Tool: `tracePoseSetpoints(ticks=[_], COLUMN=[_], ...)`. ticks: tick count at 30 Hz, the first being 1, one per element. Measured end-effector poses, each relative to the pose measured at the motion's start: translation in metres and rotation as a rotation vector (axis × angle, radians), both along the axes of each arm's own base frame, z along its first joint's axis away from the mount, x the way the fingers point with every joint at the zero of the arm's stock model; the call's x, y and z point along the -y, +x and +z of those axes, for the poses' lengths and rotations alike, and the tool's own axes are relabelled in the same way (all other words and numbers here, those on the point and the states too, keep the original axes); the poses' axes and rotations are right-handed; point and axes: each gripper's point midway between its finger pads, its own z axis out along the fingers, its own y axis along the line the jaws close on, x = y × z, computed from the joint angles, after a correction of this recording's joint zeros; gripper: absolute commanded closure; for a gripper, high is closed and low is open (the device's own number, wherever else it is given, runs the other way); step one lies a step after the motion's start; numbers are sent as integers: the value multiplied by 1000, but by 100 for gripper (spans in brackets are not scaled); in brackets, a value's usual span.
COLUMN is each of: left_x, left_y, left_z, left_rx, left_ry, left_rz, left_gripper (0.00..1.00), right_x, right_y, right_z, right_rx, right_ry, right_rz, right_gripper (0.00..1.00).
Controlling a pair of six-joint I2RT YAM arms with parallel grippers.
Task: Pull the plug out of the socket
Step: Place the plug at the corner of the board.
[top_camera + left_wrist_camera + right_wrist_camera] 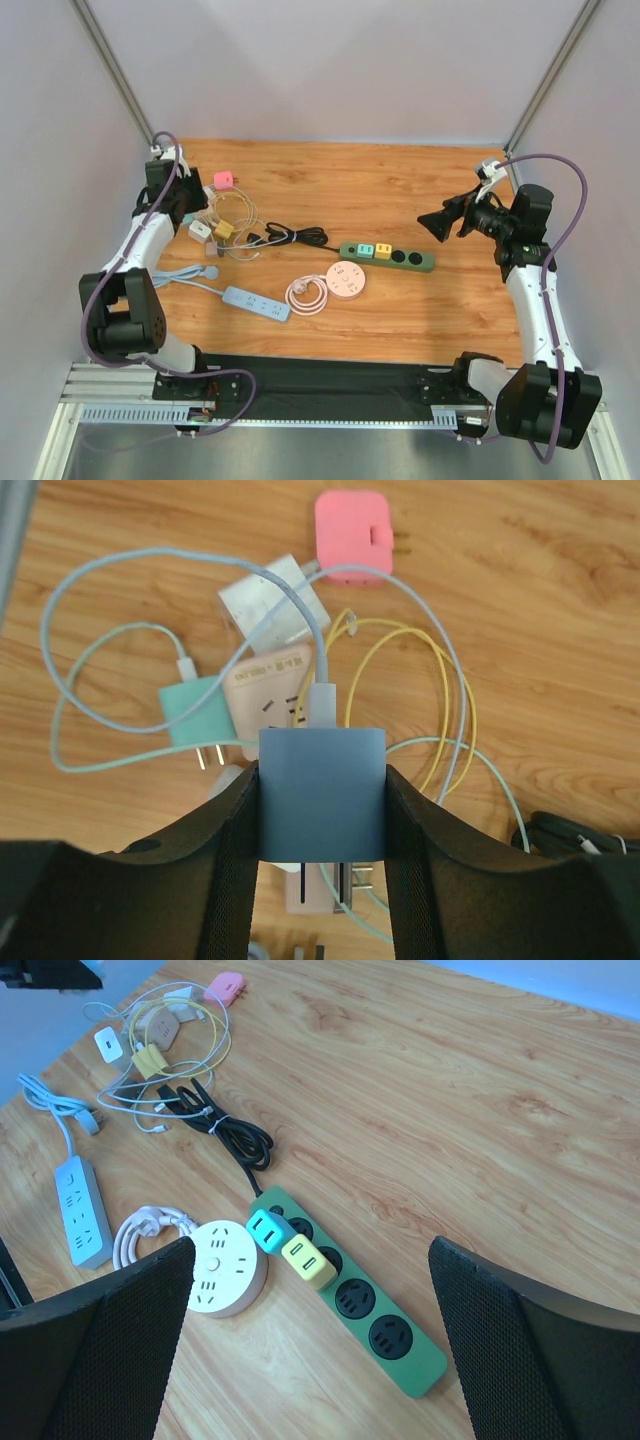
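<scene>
Firstly, nearest the arm bases: a light blue power strip (256,303), a flat plastic bar with rounded ends, lies on the wood-grain table (400,180). Just beside it sits a round pink-and-white socket hub (346,279), puck-shaped, its pale cord (306,294) wound in a neat coil.

Next, mid-table: a green power strip (418,1368), long, matte, rounded at the corners, with black round socket faces. A teal plug (266,1232) and a yellow plug (308,1261), both small glossy cubes, stand seated side by side in it. Its black cable (290,236) lies bundled at the left end.

Right gripper (430,222): black, mesh-textured pads, spread wide, holding nothing, raised over the right side of the table.

Left gripper (322,805): closed on a slate-blue charger (322,775), a smooth square block with a pale cable entering its top. Its metal prongs show free of any socket.

Farther back, below that gripper, a loose heap:
- mint charger (193,710), prongs bare
- beige adapter (262,685), with a printed line too small to read
- white charger (275,610)
- pink charger (352,535), soft-cornered, farthest
- yellow cable (440,670), looped through pale blue leads
</scene>
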Motion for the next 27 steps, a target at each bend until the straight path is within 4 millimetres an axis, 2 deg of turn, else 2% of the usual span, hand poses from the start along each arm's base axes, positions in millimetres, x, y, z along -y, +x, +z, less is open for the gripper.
tracePoseSetpoints(ticks=[3,6,9,10,12,15,17,18,21,25,27], left_x=[6,11,13,13,13,11,8,6,4,4,3], left_y=[2,0,-2,-3,-4,-4,-4,-4,-5,-6,-5], left_z=[-30,-55,-68,-70,-72,-72,-72,-72,-67,-41,-17], left_rx=[-75,-143,-180,-187,-196,-195,-195,-194,-184,-123,-65], left_ry=[-41,-73,-89,-90,-91,-91,-91,-92,-87,-68,-49], left_rz=[-14,-26,-31,-31,-29,-24,-18,-15,-13,-23,-31], left_gripper=[100,90,75,68,60,39,33,26,19,3,0], right_x=[0,1,1,1,1,1,1,1,1,1,1], right_y=[0,0,0,0,0,0,0,1,1,1,1], right_z=[0,0,0,0,0,-1,-2,-2,-3,-3,-3], right_rx=[0,0,0,0,-1,-4,-6,-8,-10,-8,-8], right_ry=[0,0,0,0,1,3,3,3,4,2,0], right_rz=[0,-3,-4,-4,-3,1,2,2,3,4,5], right_gripper=[0,0,0,0,0,0,0,0,0,0,0])
